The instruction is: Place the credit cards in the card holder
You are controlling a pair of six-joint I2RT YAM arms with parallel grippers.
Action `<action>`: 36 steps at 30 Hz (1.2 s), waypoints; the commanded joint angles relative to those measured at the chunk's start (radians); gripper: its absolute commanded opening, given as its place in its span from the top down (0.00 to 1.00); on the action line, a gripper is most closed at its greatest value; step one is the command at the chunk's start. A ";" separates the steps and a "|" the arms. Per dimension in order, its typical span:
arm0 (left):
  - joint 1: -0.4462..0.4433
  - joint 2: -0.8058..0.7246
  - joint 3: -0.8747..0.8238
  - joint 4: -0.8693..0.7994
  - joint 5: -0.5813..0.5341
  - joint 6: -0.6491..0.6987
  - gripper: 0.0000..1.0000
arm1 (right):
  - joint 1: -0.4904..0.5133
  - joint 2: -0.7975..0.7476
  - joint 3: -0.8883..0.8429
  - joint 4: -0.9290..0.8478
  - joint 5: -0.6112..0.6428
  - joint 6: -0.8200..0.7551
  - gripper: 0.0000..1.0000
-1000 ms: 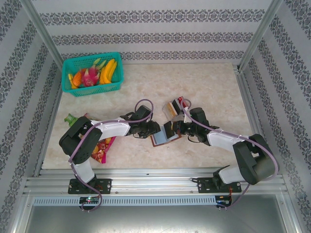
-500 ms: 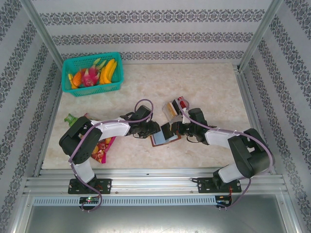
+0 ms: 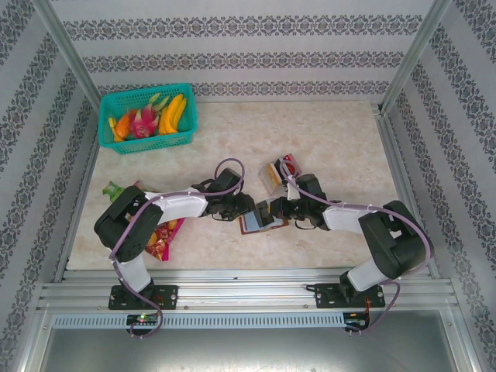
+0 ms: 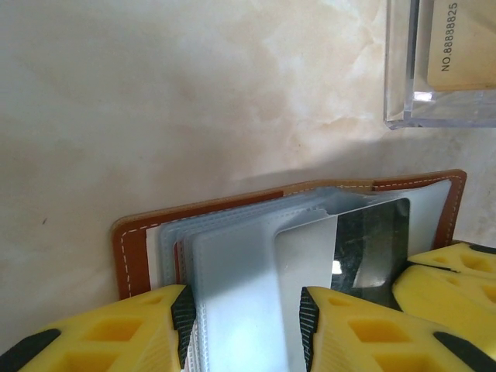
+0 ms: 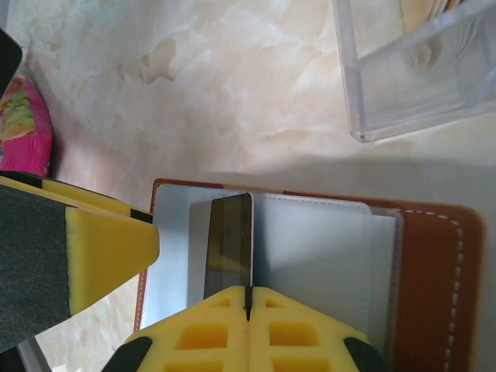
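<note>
The brown leather card holder lies open on the table between both grippers, its grey-clear sleeves fanned up. My left gripper is part open over the stack of sleeves, at the holder's left side. My right gripper is shut on a dark, glossy credit card, held edge-on with its far end among the sleeves. That card also shows in the left wrist view, next to the right gripper's fingers. The holder's leather cover lies flat to the right.
A clear slotted stand with upright cards stands just behind the holder, close to both wrists. A teal basket of fruit sits at the back left. A colourful snack packet lies beside the left arm.
My right arm has drawn in toward the holder, and its gripper has shifted slightly left and nearer with the card. The left gripper has kept its place.
</note>
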 commanded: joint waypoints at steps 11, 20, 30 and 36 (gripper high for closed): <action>-0.016 0.012 -0.023 -0.042 -0.020 -0.029 0.55 | 0.132 -0.003 -0.017 0.046 0.218 0.237 1.00; -0.016 -0.020 -0.052 -0.032 -0.038 -0.042 0.56 | 0.181 -0.085 -0.026 -0.005 0.351 0.312 0.99; -0.016 -0.031 -0.058 -0.025 -0.036 -0.040 0.56 | 0.191 -0.097 0.044 -0.138 0.270 0.297 0.93; -0.016 -0.032 -0.070 -0.005 -0.029 -0.049 0.56 | 0.214 -0.053 0.046 -0.107 0.251 0.336 0.83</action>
